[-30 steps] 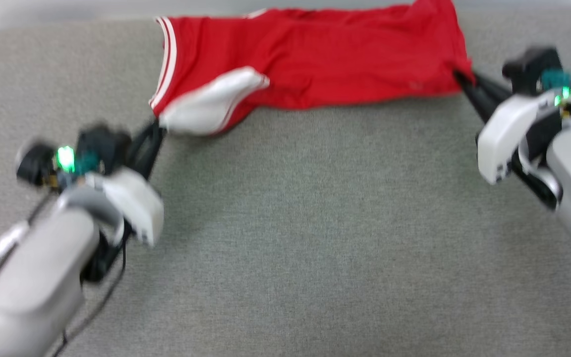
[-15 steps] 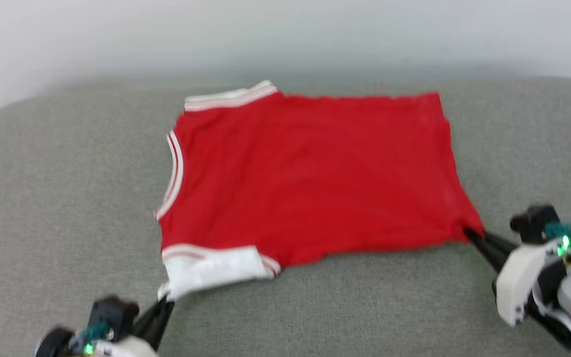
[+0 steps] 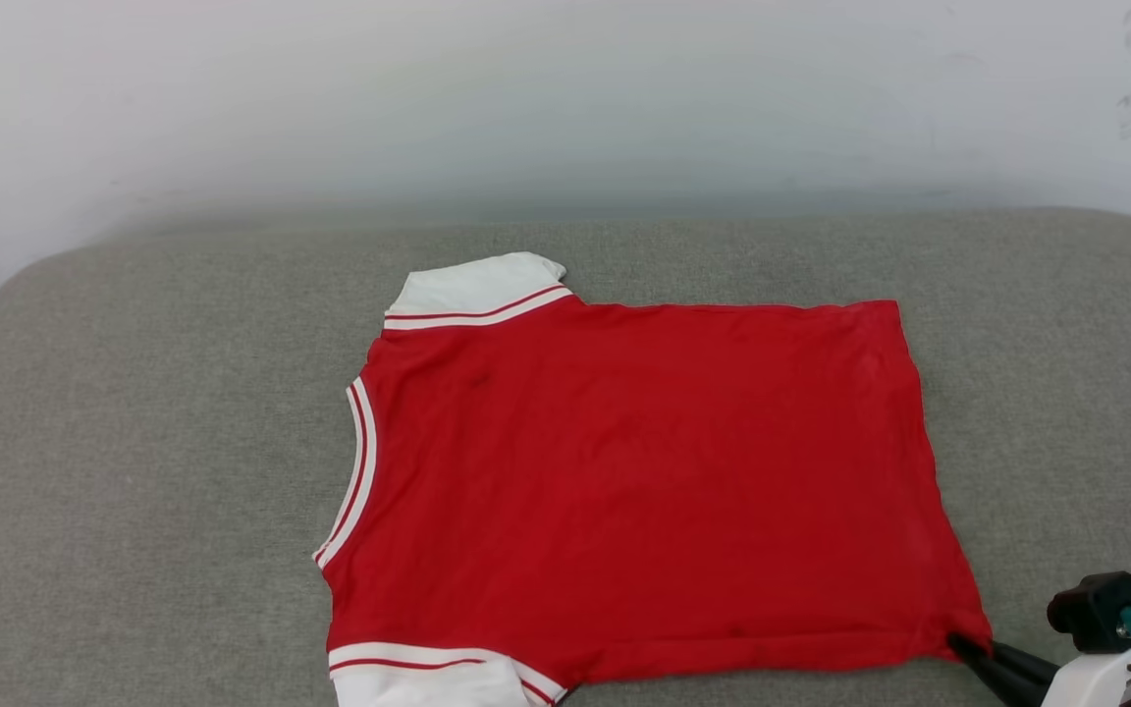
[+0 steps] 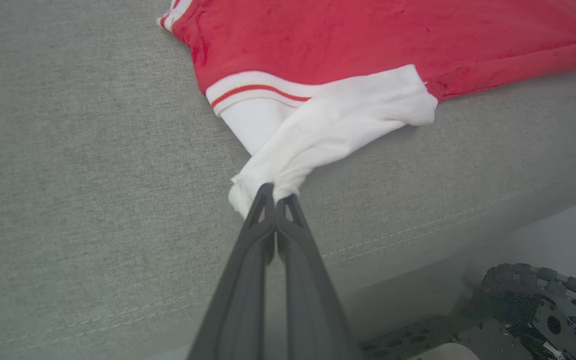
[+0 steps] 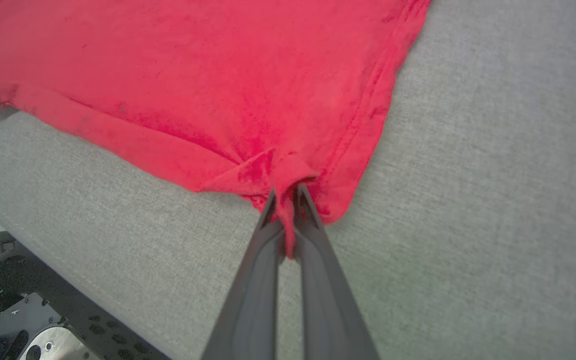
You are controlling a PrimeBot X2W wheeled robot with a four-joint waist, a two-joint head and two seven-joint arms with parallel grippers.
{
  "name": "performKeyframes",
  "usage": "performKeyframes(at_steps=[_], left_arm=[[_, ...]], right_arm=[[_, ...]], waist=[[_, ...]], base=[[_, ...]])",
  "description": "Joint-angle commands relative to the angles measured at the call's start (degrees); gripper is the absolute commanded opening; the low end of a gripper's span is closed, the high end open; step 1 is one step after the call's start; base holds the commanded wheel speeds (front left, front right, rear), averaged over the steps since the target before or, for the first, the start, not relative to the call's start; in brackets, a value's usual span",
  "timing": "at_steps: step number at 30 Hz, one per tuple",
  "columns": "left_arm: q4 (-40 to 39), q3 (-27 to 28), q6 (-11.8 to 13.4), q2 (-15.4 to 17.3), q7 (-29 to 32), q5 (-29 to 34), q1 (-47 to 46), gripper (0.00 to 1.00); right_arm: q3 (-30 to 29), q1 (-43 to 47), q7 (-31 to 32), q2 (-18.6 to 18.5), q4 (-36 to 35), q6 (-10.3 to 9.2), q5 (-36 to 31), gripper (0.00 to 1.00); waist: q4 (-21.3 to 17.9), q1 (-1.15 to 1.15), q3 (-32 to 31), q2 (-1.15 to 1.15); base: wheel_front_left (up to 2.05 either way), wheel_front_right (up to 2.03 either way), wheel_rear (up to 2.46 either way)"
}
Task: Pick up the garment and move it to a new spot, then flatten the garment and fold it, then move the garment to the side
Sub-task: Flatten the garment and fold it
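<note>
The garment (image 3: 624, 481), a red jersey with white striped-trim sleeves, lies spread nearly flat on the grey cushion, plain red side up. My left gripper (image 4: 275, 197) is shut on the bunched end of the near white sleeve (image 4: 328, 130), stretched toward me. My right gripper (image 5: 285, 200) is shut on the near hem corner (image 5: 288, 170) of the garment (image 5: 193, 75), which puckers between the fingers. In the head view the right gripper (image 3: 963, 646) shows at the bottom right, pinching that corner. The far white sleeve (image 3: 472, 285) lies flat at the top left.
The grey cushion (image 3: 134, 442) runs wide around the garment, with a pale wall (image 3: 565, 98) behind it. Its front edge and seam (image 4: 418, 230) lie close to both grippers. The robot's dark wheeled base (image 4: 538, 305) sits below that edge.
The head camera has tilted up, so the whole picture shifted down. Both grippers have drawn the garment toward the cushion's front edge, and it now lies spread flatter with the far sleeve laid out.
</note>
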Motion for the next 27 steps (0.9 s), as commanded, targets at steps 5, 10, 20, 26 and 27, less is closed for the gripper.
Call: performKeyframes(at_steps=[5, 10, 20, 26, 27], left_arm=[[-0.39, 1.37, -0.22, 0.06, -0.37, 1.04, -2.94, 0.00], [1.41, 2.27, -2.15, 0.51, 1.08, 3.46, -9.35, 0.00], [5.96, 4.91, -7.60, 1.30, 4.43, 7.39, -24.09, 0.00], [10.94, 5.18, -11.26, 0.36, 5.88, 9.38, -31.78, 0.00], [11.87, 5.30, -11.80, -0.23, 5.89, 9.37, -32.89, 0.00]], right_arm=[[-5.04, 1.48, 2.49, 0.04, -3.71, -0.04, -2.78, 0.00], [-9.93, -0.46, 5.49, 1.84, -6.83, -0.04, -5.72, 0.00], [-18.60, -3.12, 9.50, 5.02, -9.73, -0.04, -9.05, 0.00], [-21.64, -5.19, 11.33, 6.65, -10.15, -0.04, -10.49, 0.00], [-21.80, -5.64, 11.83, 6.92, -9.97, -0.04, -10.80, 0.00]], waist=[[-0.37, 0.01, 1.47, 0.00], [-0.94, 0.01, 3.27, 0.00], [-1.86, 0.01, 8.27, 0.00], [-2.68, 0.01, 12.39, 0.00], [-2.84, 0.01, 13.17, 0.00]], base=[[0.00, 0.00, 0.00], [0.00, 0.00, 0.00], [0.00, 0.00, 0.00], [0.00, 0.00, 0.00], [0.00, 0.00, 0.00]])
